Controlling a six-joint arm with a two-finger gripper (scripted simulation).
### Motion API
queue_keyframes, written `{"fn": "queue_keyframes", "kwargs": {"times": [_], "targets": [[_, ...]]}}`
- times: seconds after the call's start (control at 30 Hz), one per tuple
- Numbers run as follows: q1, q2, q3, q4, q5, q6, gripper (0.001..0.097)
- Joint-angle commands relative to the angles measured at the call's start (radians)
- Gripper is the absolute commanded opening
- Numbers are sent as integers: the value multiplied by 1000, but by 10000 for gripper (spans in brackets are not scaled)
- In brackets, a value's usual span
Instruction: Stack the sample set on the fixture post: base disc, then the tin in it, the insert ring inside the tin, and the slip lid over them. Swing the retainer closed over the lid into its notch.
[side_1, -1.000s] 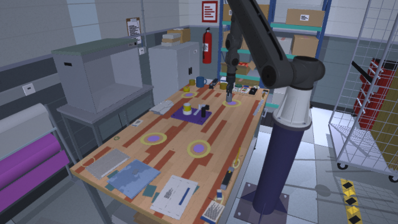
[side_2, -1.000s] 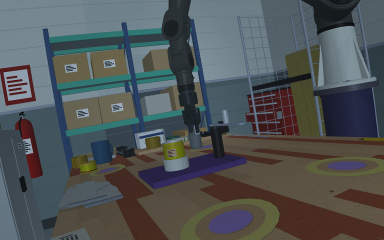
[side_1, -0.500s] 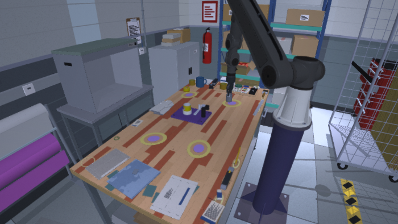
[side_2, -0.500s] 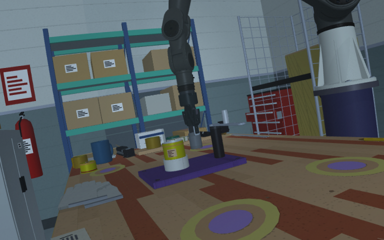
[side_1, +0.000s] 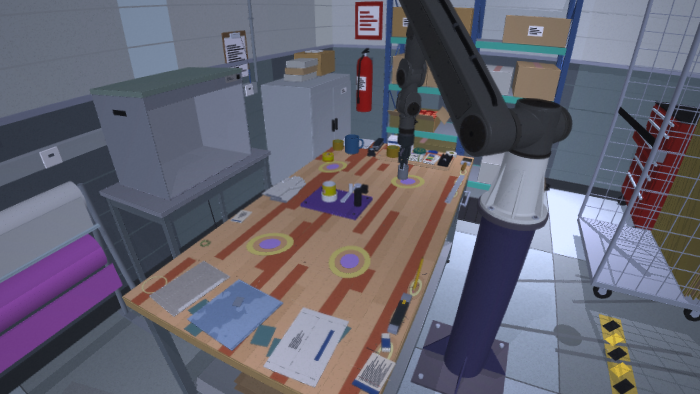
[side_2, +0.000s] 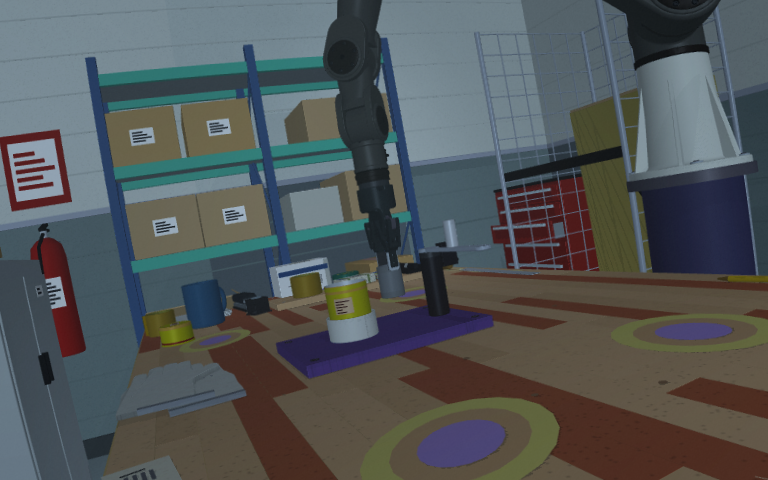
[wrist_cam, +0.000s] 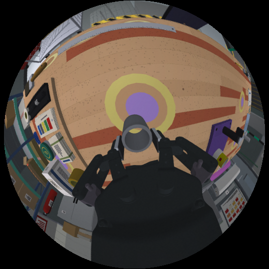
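The yellow tin sits in the white base disc on the purple fixture plate. Beside them on the plate stands a black post with a grey retainer arm swung out to the right. Behind the plate, my gripper has its two fingers closed on either side of the grey insert ring, a short open tube. The ring stands upright on a yellow-and-purple floor mark at the far right of the bench. A small yellow lid lies near the far left mark.
A blue shelf rack with cardboard boxes stands behind the bench. A blue mug, tape rolls and small boxes crowd the far edge. Folded grey cloth lies on the left. Two more floor marks lie mid-bench.
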Motion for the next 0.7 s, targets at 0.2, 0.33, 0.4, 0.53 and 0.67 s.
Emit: {"fn": "queue_keyframes", "kwargs": {"times": [0.2,0.33,0.4,0.53,0.67], "targets": [[0,-5,1,5,-1,0,80],[0,-25,4,28,-1,0,80],[0,-41,7,46,0,0,80],[0,-83,17,97,0,0,80],[0,-131,33,161,0,0,80]]}}
